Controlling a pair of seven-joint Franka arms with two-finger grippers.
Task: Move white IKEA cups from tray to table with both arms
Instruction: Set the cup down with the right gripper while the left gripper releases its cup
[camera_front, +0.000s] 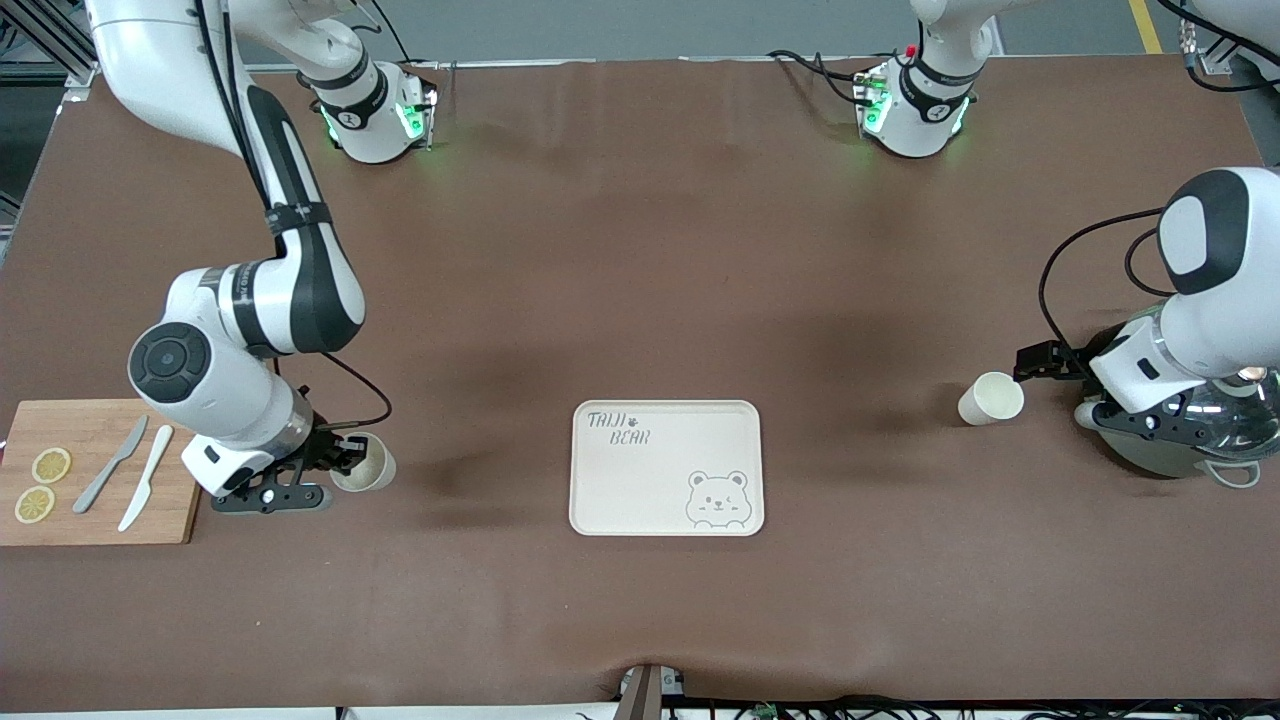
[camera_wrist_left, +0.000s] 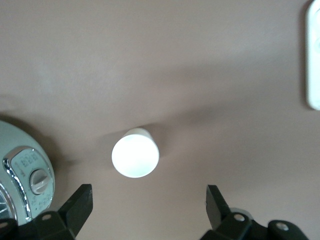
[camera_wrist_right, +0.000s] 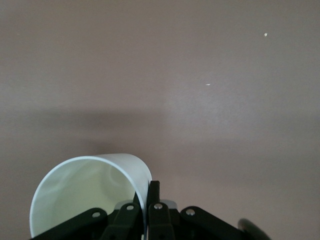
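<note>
One white IKEA cup rests free on the brown table toward the left arm's end; in the left wrist view this cup shows its round bright rim. My left gripper hovers beside it, open wide, with the cup a short way clear of its fingertips. The other cup hangs tilted well above the table at the right arm's end. My right gripper is shut on this cup's rim wall, one finger inside and one outside.
A cream bear tray lies mid-table, its edge visible from the left wrist. A wooden board with lemon slices and two knives lies beside the right gripper. A glass-lidded pot, its pale body close by, sits under the left arm.
</note>
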